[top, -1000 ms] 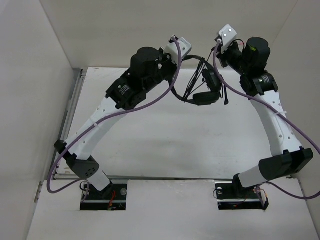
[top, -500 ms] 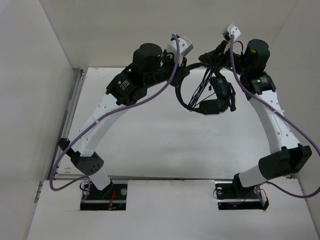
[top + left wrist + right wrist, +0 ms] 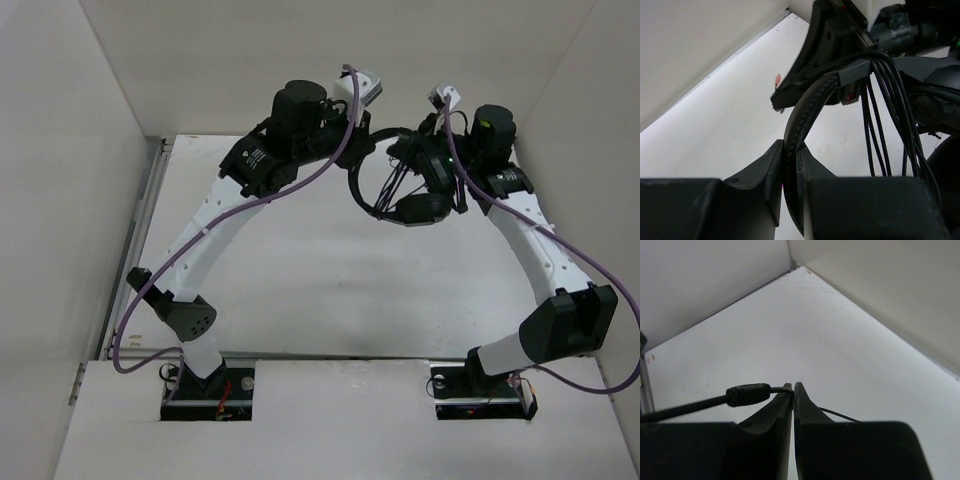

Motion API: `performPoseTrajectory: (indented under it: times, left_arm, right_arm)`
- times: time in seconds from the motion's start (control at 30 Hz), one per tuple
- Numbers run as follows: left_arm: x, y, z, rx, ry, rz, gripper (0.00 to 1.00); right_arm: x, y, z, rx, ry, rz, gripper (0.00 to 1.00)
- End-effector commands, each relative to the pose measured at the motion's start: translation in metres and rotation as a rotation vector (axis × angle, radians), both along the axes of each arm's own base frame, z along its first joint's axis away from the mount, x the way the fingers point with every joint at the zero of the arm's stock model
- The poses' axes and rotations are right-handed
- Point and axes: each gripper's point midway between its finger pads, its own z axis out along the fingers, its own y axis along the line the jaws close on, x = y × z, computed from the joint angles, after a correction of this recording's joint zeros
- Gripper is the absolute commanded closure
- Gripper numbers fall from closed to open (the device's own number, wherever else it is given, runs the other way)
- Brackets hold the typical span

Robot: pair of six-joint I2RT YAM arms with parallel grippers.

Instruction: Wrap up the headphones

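Note:
The black headphones hang in the air between my two grippers at the back of the table. My left gripper is shut on the thin headband, which rises from between its jaws in the left wrist view. Several strands of the thin black cable hang bunched from the headband's end. My right gripper is just right of the headband top. In the right wrist view it is shut on the thin cable next to a thicker sleeve.
White walls enclose the table on the left, back and right. A metal rail runs along the left edge. Thick purple robot cables loop along both arms. The white table lies below the hanging headphones.
My right gripper has swung left and down towards the left gripper with the cable in it. The earcups have shifted slightly left. The left gripper keeps its hold on the headband.

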Motion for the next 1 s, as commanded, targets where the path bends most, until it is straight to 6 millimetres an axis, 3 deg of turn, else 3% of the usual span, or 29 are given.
performPoseTrajectory:
  times: [0.0,0.1,0.2,0.37,0.5,0.7,0.97]
  left_arm:
    - [-0.011,0.005,0.069,-0.164,-0.126,-0.037,0.99]
    - [-0.001,0.010,0.063,-0.151,-0.126,-0.009,1.00]
    - [0.005,0.013,0.054,-0.136,-0.126,0.008,1.00]
    - [0.008,0.018,0.053,-0.131,-0.142,0.031,1.00]
    - [0.012,0.023,0.066,-0.156,-0.165,0.056,1.00]
    - [0.023,0.034,0.073,-0.186,-0.161,0.104,1.00]
    - [0.052,0.059,0.077,-0.239,-0.142,0.225,1.00]
  right_arm:
    - [-0.012,0.004,0.001,0.010,-0.025,0.029,0.90]
    - [-0.023,0.008,-0.003,0.029,0.005,0.077,0.82]
    - [-0.036,0.015,-0.001,0.071,0.053,0.143,0.64]
    - [-0.038,0.012,-0.003,0.138,0.115,0.148,0.52]
    - [-0.047,0.009,-0.008,0.200,0.188,0.196,0.48]
    - [-0.072,0.014,0.001,0.283,0.251,0.333,0.47]
    - [-0.087,0.013,0.002,0.329,0.304,0.392,0.46]
